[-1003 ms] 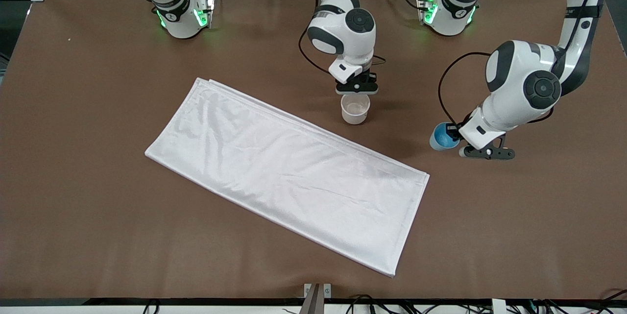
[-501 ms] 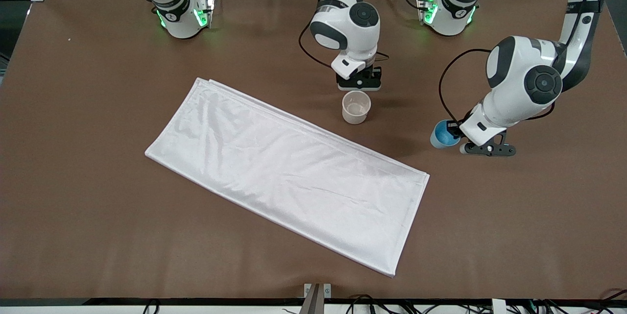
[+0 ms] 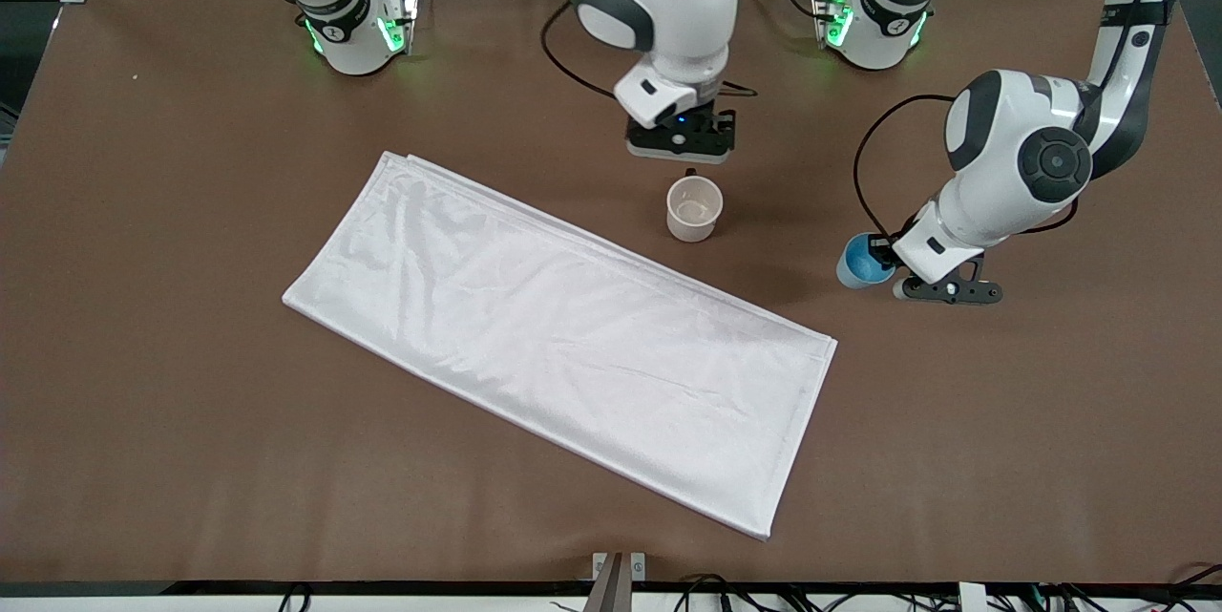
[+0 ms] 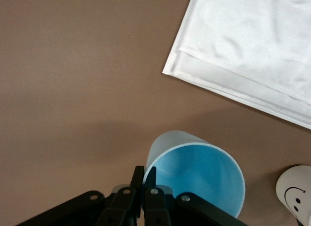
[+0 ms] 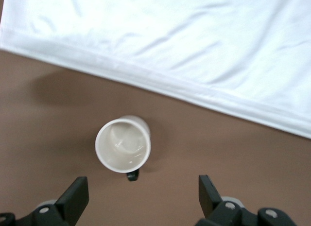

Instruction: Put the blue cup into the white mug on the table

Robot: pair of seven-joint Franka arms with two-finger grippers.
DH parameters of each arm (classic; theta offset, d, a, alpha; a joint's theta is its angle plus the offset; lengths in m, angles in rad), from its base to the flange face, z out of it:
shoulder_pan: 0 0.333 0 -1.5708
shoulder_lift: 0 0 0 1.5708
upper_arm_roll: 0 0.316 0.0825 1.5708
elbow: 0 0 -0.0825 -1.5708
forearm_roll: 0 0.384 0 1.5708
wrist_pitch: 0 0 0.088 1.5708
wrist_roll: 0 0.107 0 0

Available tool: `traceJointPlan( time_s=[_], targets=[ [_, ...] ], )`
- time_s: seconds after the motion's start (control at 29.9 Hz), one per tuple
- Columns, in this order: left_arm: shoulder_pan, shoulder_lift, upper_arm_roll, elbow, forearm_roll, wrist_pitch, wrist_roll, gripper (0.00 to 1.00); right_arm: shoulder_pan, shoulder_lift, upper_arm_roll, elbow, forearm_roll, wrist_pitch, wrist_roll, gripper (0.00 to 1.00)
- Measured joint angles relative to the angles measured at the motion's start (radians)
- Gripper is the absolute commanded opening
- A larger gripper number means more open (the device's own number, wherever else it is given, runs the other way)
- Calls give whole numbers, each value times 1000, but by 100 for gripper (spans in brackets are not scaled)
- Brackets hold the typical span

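On the brown desk (image 3: 191, 211) not much of the job is finished yet. A big white cloth (image 3: 558, 330) is spread across the middle and isn't part of the task. The white mug (image 3: 694, 209) stands upright and empty beside the cloth's edge on the robots' side, its small black handle turned toward the bases, so the placing itself is all still to do. The blue cup (image 3: 862, 261) sits toward the left arm's end of the desk, a bit nearer the front camera than the mug and well apart from it. It is held up, well above the desk.

The cup's rim is pinched by the left gripper (image 4: 144, 181), fingers pressed together on the wall, so the grasp seems done; what's left is carrying over and lowering into the mug.

The right gripper (image 5: 142, 194) hangs over the desk just by the mug's handle side, fingers spread wide and holding nothing.

Compared with a second ago, the right gripper has been pulled up and away from the mug toward its base, while the left gripper and cup have barely shifted.
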Motion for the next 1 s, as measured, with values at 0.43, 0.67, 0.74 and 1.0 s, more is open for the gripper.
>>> traceJointPlan(
  time_s=[0.43,0.67,0.74,1.0],
  targets=[
    [-15,-13,-208,-10,0,-31,-303,0,-228,-255,11,-45,28,-269,-249,100],
    [-20,-35,-324,-19,0,-50,-455,0,-392,-371,10,-112,29,-320,-454,100],
    [-22,-37,-342,-19,0,-50,-476,0,-441,-390,9,-125,29,-331,-520,100],
    [-42,-35,-351,-10,0,-49,-532,0,-586,-411,-18,-164,29,-337,-744,100]
  ],
)
